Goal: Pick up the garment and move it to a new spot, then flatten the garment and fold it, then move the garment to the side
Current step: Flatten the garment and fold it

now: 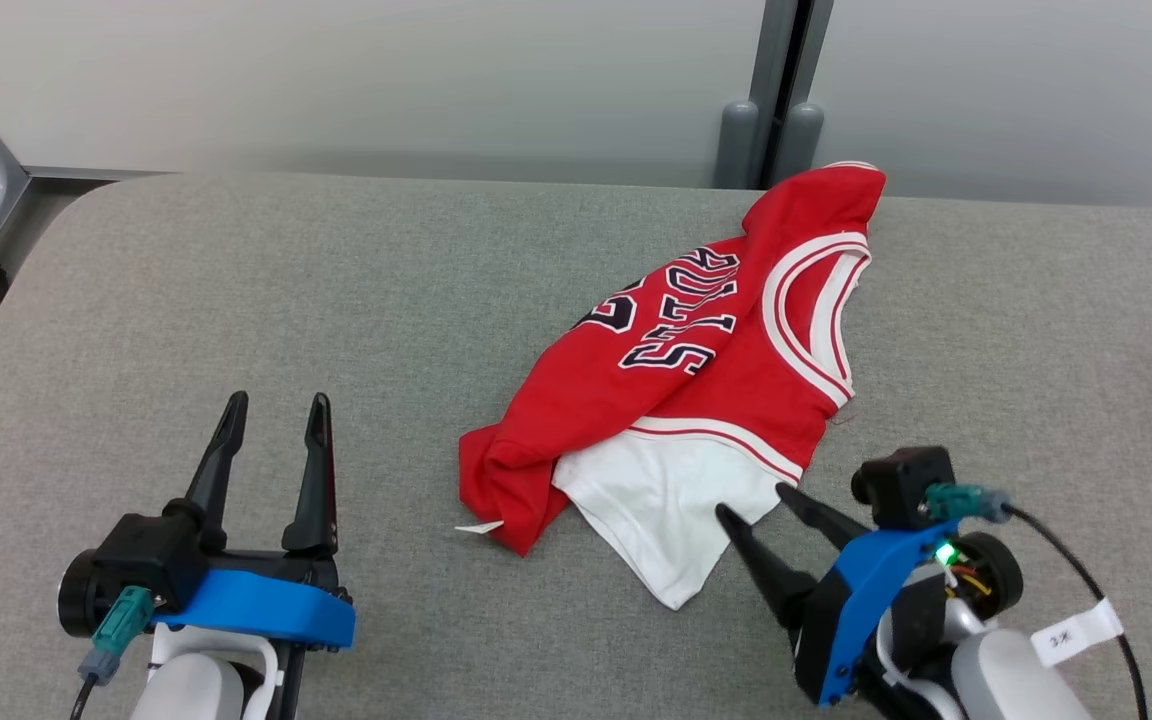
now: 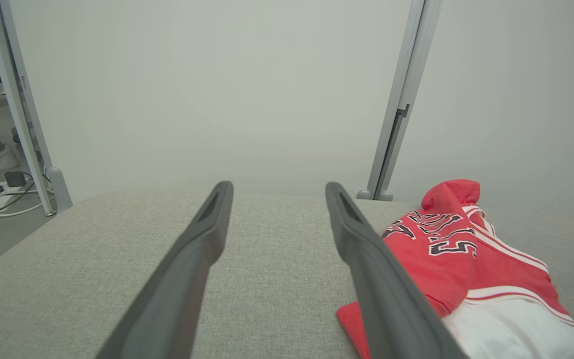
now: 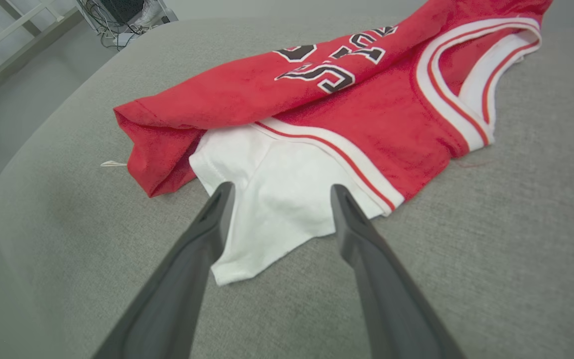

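Your left gripper [image 1: 276,400] rests spread and empty at 8 o'clock on the table [image 1: 236,280]. The garment [image 1: 696,380] lies crumpled toward 2 o'clock. Your right gripper [image 1: 751,500], jaws apart at 5 o'clock over its white corner, may pinch only one layer, so the cloth drags bunched.

Grey fabric table [image 1: 236,300], crumpled red-and-white garment [image 1: 736,390] lying right of centre

crumpled red short-sleeved jersey with white trim [image 1: 736,370], black block letters outlined in white [image 1: 681,325] across its chest, upside down and creased, one shape like an S, word not readable, white paper tag [image 1: 1076,633] on black cable [image 1: 1086,580], handwritten mark too small to read
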Robot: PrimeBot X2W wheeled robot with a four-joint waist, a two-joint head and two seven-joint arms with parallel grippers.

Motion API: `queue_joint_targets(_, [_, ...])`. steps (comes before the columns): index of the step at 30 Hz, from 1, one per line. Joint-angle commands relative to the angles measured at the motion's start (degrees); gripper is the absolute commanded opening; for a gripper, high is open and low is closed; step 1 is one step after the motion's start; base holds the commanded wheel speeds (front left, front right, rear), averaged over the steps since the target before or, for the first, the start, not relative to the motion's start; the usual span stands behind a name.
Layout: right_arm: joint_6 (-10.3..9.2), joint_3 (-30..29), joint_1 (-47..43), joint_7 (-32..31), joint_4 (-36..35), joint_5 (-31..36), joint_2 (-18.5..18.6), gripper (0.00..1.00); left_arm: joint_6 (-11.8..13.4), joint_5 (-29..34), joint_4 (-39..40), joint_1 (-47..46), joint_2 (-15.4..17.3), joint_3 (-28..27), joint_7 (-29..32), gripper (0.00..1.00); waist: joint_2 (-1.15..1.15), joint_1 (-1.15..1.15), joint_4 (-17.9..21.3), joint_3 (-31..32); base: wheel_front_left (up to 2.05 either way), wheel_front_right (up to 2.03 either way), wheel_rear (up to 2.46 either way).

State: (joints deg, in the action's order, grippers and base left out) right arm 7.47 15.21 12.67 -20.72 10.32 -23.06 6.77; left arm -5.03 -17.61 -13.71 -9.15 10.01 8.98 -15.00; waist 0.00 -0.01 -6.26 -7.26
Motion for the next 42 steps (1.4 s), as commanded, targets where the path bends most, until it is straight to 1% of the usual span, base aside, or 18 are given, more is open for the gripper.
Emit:
queue_joint_targets(1, [0.05,1.0,-1.7,-0.4,-1.8,1.4,-0.6,1.0,0.3,-0.2,0.3,0.5,0.2,-0.2,-0.3,1.0,0.0,0.01,0.0,-0.2,0.0,0.0,0.0])
queue_joint_targets(4, [0.04,3.8,-3.5,-1.1,-3.7,5.2,-0.5,1.0,0.4,-0.3,0.5,0.0,0.2,-0.1,-0.3,1.0,0.0,0.01,-0.2,-0.8,0.0,0.0,0.0])
queue_joint_targets(8, [0.04,6.3,-1.9,-0.4,-1.0,9.6,-0.3,1.0,0.1,-0.3,0.2,-1.0,-0.1,0.2,-0.3,1.0,0.0,0.01,-1.1,-1.6,0.0,0.0,0.0])
queue_joint_targets(10, [0.04,7.8,-0.2,-0.1,1.6,12.2,0.1,1.0,-0.1,-0.3,0.1,-1.3,-0.2,0.5,-0.3,1.0,0.0,0.01,-1.7,-2.0,0.0,0.0,0.0])
queue_joint_targets(15, [0.04,10.8,3.5,1.2,9.9,15.3,0.5,1.0,-0.5,-0.1,-0.1,-1.9,-0.5,1.0,-0.3,1.0,0.0,0.01,-3.3,-2.8,0.0,0.0,0.0])
queue_joint_targets(22, [0.02,14.1,7.5,2.5,20.6,16.6,0.3,1.0,-0.5,0.2,0.1,-2.0,-0.9,0.7,-0.3,1.0,0.0,0.01,-4.0,-3.6,0.0,0.0,0.0])
queue_joint_targets(23, [0.01,14.2,7.8,3.1,21.8,15.9,0.1,0.38,-0.5,0.2,0.1,-2.0,-0.9,0.6,-0.3,1.0,0.0,0.01,-4.0,-3.8,0.0,0.0,0.0])
queue_joint_targets(24, [0.01,13.9,8.2,4.0,22.7,15.0,-0.2,0.11,-0.5,0.2,0.1,-2.0,-1.0,0.5,-0.3,1.0,0.0,0.01,-3.9,-3.9,0.0,0.0,0.0])
queue_joint_targets(25, [0.02,13.7,8.6,4.9,23.4,14.6,-0.3,0.0,-0.5,0.3,0.2,-2.1,-1.1,0.5,-0.3,1.0,0.0,0.01,-3.9,-4.0,0.0,0.0,0.0])
queue_joint_targets(29, [0.01,10.6,9.6,9.5,23.7,12.7,-0.4,0.0,-0.4,0.5,0.2,-1.9,-1.2,0.2,-0.3,1.0,0.0,0.01,-2.7,-3.7,0.0,0.0,0.0])
queue_joint_targets(33, [0.02,3.6,8.4,12.8,20.5,11.9,0.3,0.0,-0.2,0.4,0.2,-1.2,-0.9,-0.2,-0.3,1.0,0.0,0.01,-0.8,-3.1,0.0,0.0,0.0])
queue_joint_targets(37, [0.02,-4.0,5.4,12.5,14.3,13.9,1.7,0.0,0.2,0.4,0.6,-0.5,-0.5,-0.7,-0.3,1.0,0.0,0.01,1.7,-2.3,0.0,0.0,0.0])
queue_joint_targets(42, [0.03,-13.0,0.0,9.8,4.3,17.1,2.3,0.0,0.5,0.0,1.0,0.3,0.0,-1.7,-0.3,1.0,0.0,0.01,4.8,-1.7,0.0,0.0,0.0])
